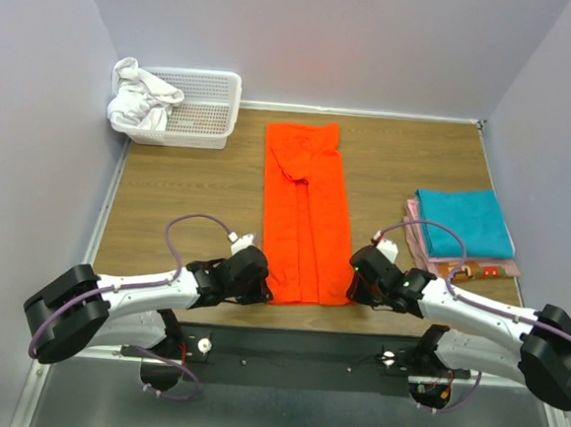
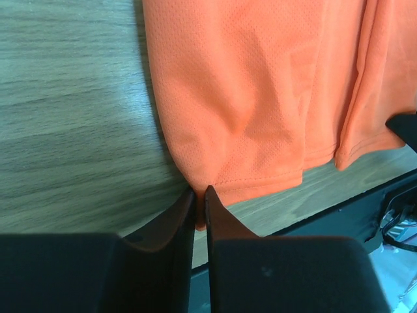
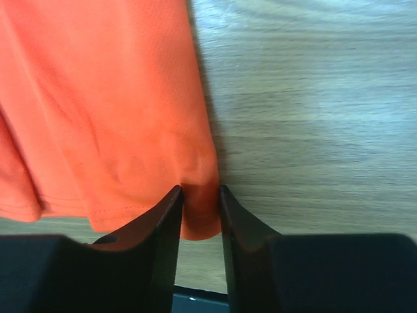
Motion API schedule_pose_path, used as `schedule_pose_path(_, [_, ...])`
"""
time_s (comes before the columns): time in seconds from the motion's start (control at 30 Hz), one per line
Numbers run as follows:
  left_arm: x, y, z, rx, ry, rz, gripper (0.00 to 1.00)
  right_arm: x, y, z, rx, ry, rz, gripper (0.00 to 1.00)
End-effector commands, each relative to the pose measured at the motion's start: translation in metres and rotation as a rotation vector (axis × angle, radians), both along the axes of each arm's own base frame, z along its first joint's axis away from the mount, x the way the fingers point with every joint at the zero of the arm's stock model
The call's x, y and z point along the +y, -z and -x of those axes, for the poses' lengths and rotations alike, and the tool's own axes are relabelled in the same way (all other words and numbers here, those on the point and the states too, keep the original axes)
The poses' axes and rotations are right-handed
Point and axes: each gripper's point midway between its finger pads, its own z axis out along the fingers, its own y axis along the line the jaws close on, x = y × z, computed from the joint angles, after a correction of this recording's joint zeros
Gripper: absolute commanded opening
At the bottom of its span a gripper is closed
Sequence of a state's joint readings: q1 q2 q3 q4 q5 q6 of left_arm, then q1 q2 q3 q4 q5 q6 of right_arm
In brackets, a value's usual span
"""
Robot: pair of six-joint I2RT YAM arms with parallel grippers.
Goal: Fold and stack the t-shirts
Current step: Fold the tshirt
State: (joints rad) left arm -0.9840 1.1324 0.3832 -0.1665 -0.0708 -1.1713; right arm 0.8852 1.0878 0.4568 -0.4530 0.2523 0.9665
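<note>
The orange t-shirt (image 1: 305,215) lies flat in the middle of the bench (image 1: 189,186). It is a long strip with its sides folded in, and its short near edge is close to the arms.

The left end effector (image 2: 201,192) is at the near left corner. Its two fingers are almost together, with a bit of orange cloth pinched between them. The right end effector (image 3: 199,192) is at the near right corner. Its fingers stand a little wider, but the cloth corner fills the gap, so it looks pinched too.

I think the step now is folding the strip in half the short way. Next, both arms should lift the two corners at the same speed, carry them to the far edge and lay them down evenly. If one side runs ahead, the fold will be crooked.

To the right sits a pile of folded t-shirts (image 1: 462,227), teal on top. Far left stands a white basket (image 1: 200,108) with white cloth (image 1: 141,98) hanging over its rim.
</note>
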Motion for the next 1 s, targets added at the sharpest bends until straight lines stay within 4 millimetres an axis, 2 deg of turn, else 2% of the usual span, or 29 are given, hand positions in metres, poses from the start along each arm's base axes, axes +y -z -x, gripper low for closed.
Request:
schedule_pose_path(0.0, [0.014,0.013,0.006,0.016,-0.006,-0.072,0.13,0.006,0.012,0.015,0.085,-0.057,-0.014,0.33])
schedule_pose_path(0.1, [0.013,0.012,0.006,0.016,-0.005,-0.070,0.06,0.016,0.011,0.018,0.105,-0.087,-0.053,0.22])
schedule_pose_path(0.13, [0.011,0.010,0.005,0.013,-0.003,-0.063,0.00,0.020,0.009,0.018,0.107,-0.094,-0.069,0.19])
schedule_pose_path(0.23, [0.009,0.007,0.007,0.013,0.005,-0.052,0.00,0.025,0.003,0.019,0.106,-0.106,-0.098,0.06])
schedule_pose_path(0.33, [0.005,0.000,0.009,0.006,0.013,-0.032,0.00,0.028,-0.005,0.018,0.085,-0.119,-0.127,0.01])
schedule_pose_path(0.5, [0.005,-0.014,0.003,-0.028,-0.009,-0.016,0.00,0.030,-0.021,0.008,0.018,-0.102,-0.147,0.00])
schedule_pose_path(0.63, [0.000,-0.035,-0.008,-0.087,-0.034,0.031,0.00,0.029,-0.033,-0.003,-0.031,-0.080,-0.138,0.00])
schedule_pose_path(0.83, [-0.012,-0.071,-0.036,-0.216,-0.080,0.077,0.00,0.029,-0.057,-0.029,-0.146,-0.034,-0.115,0.00])
schedule_pose_path(0.97, [-0.013,-0.084,-0.053,-0.262,-0.105,0.037,0.00,0.031,-0.074,-0.046,-0.212,-0.005,-0.103,0.00])
